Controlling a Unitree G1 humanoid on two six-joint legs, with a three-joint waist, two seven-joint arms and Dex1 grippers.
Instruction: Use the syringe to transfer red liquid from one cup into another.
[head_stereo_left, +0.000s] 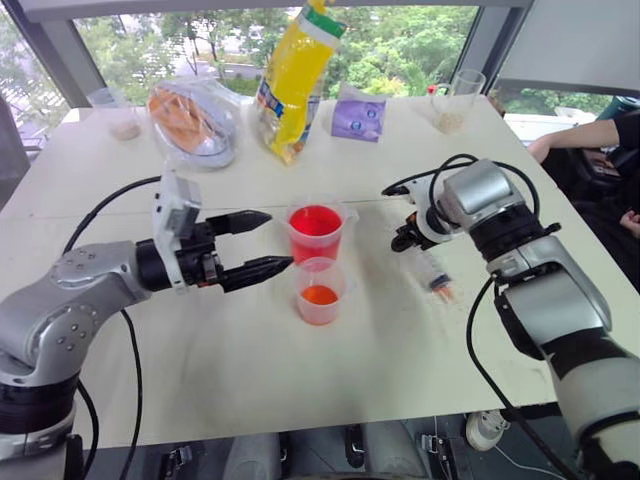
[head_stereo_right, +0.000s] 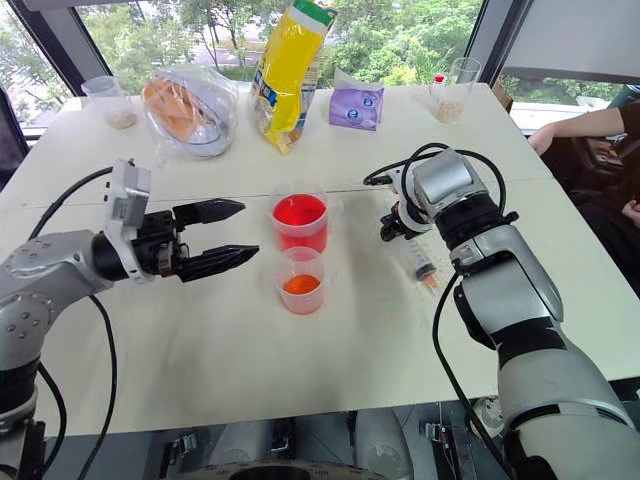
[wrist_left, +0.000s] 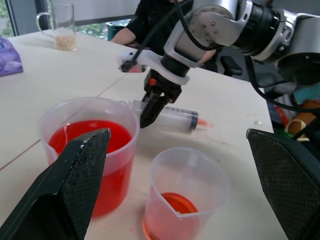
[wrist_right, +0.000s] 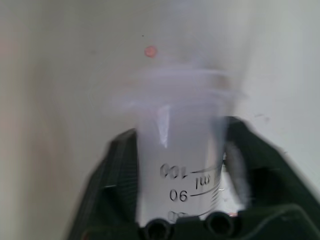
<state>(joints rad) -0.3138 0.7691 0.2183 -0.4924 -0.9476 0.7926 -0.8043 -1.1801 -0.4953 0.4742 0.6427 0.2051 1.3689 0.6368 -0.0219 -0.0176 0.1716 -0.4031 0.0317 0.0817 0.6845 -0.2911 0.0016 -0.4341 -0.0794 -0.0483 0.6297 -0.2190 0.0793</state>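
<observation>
The syringe (head_stereo_left: 432, 270) lies flat on the white table (head_stereo_left: 250, 370), to the right of the two red cups, its orange tip toward the near edge. In the head views, the right gripper (head_stereo_left: 412, 232) comes down steeply onto the far end of the barrel, and its fingers pinch that barrel. The taller cup (head_stereo_left: 316, 232) stands just beyond the shorter cup (head_stereo_left: 320, 290), the two nearly touching. The left gripper (head_stereo_left: 258, 243) hovers level to the left of the cups, fingers spread wide, holding nothing. A person's arm (head_stereo_left: 580, 135) rests at the far right table edge.

The left wrist view confirms the black fingers (wrist_left: 152, 102) closed on the barrel near its plunger end, while the syringe (wrist_left: 170, 116) rests on the table. The red liquid (wrist_left: 92, 137) stands high in the taller cup; the shorter cup (wrist_left: 187, 200) holds only a shallow orange-red layer. Faint red spots mark the table by the tip.

The right wrist view shows the barrel (wrist_right: 182, 165) seated between the two fingers, graduation marks legible.

Assessment: the syringe appears light, rigid and smooth, so likely to slip or roll under a loose pinch. The barrel is the sound place to hold; the plunger end must stay free for drawing. The thin cups look easy to tip, and a wet tip may drip.
</observation>
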